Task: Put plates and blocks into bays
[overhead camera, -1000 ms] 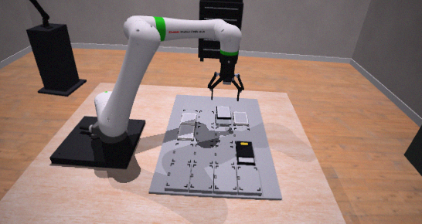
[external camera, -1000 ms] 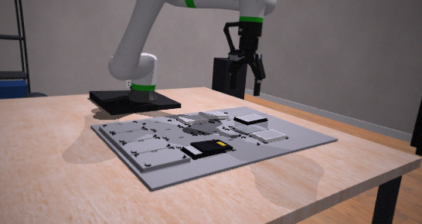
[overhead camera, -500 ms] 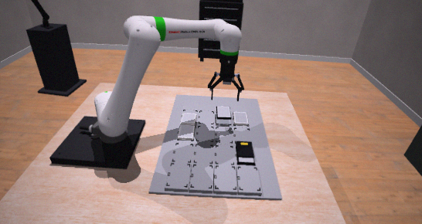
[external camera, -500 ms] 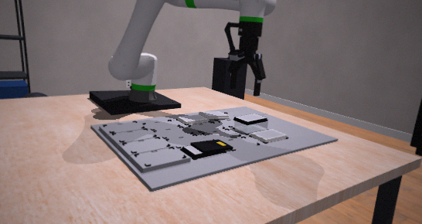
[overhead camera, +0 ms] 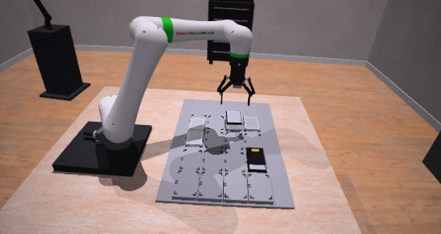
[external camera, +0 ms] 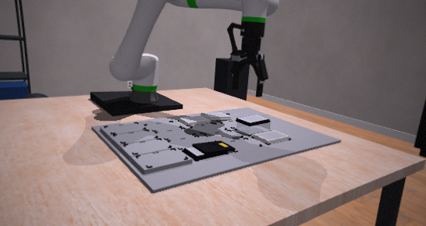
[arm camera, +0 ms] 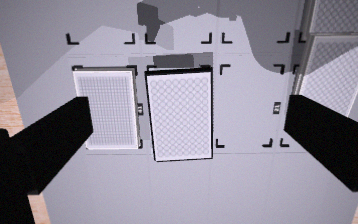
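Note:
My gripper (overhead camera: 235, 103) (external camera: 247, 90) (arm camera: 188, 113) is open and empty, high above the row 3, column 1 area. Under it a tall clear-sided block (overhead camera: 233, 127) (external camera: 253, 128) stands at bay 31, with a black-rimmed white top; whether that top is separate is unclear. The 384-well plate (overhead camera: 251, 123) (external camera: 271, 136) (arm camera: 107, 110) lies in bay 41. One sealed plate (overhead camera: 195, 138) (arm camera: 342, 15) lies at bay 12. Another (overhead camera: 197, 123) (external camera: 215, 116) (arm camera: 330, 70) is shifted from bay 11 towards it and looks tilted against it. The black lid (overhead camera: 254, 158) (external camera: 211, 147) sits offset on the culture plate (overhead camera: 257, 167) (external camera: 194, 152) at bay 43.
The grey deck (overhead camera: 283, 195) (external camera: 312, 139) (arm camera: 250, 190) carries small corner pieces around each bay. The raised column 4 floors (overhead camera: 210, 187) (external camera: 161, 159) lie along one side. The arm's base (overhead camera: 77, 156) (external camera: 105, 104) stands beyond row 1. Shadows cross the middle bays.

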`<state>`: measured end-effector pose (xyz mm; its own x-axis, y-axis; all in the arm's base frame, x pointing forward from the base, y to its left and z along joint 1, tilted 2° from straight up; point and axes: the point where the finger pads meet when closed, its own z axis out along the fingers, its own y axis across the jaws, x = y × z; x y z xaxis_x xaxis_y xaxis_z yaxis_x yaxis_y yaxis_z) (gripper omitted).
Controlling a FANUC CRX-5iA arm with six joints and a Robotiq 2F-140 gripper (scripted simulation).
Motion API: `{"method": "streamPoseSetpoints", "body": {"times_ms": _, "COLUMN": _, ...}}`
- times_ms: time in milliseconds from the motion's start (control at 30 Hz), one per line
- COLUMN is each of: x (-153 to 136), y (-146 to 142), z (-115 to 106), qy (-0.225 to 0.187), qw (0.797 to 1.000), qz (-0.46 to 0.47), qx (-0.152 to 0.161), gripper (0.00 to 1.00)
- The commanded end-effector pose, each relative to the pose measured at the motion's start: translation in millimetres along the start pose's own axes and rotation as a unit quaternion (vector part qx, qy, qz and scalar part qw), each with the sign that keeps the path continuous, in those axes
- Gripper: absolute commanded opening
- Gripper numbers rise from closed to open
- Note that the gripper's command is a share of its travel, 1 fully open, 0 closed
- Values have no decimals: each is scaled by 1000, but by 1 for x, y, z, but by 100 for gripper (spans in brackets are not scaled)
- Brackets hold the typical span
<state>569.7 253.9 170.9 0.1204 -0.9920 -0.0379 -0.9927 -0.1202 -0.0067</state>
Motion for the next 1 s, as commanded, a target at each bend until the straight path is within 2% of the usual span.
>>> {"method": "streamPoseSetpoints", "body": {"times_ms": 0, "x": 0, "y": 0, "z": -1, "qy": 0, "qw": 1000, "qz": 0, "qx": 1, "gripper": 100}}
{"method": "streamPoseSetpoints", "body": {"times_ms": 400, "x": 0, "y": 0, "z": -1, "qy": 0, "qw": 1000, "qz": 0, "qx": 1, "gripper": 100}}
{"method": "streamPoseSetpoints", "body": {"times_ms": 967, "x": 57, "y": -19, "z": -1, "qy": 0, "qw": 1000, "qz": 0, "qx": 1, "gripper": 100}}
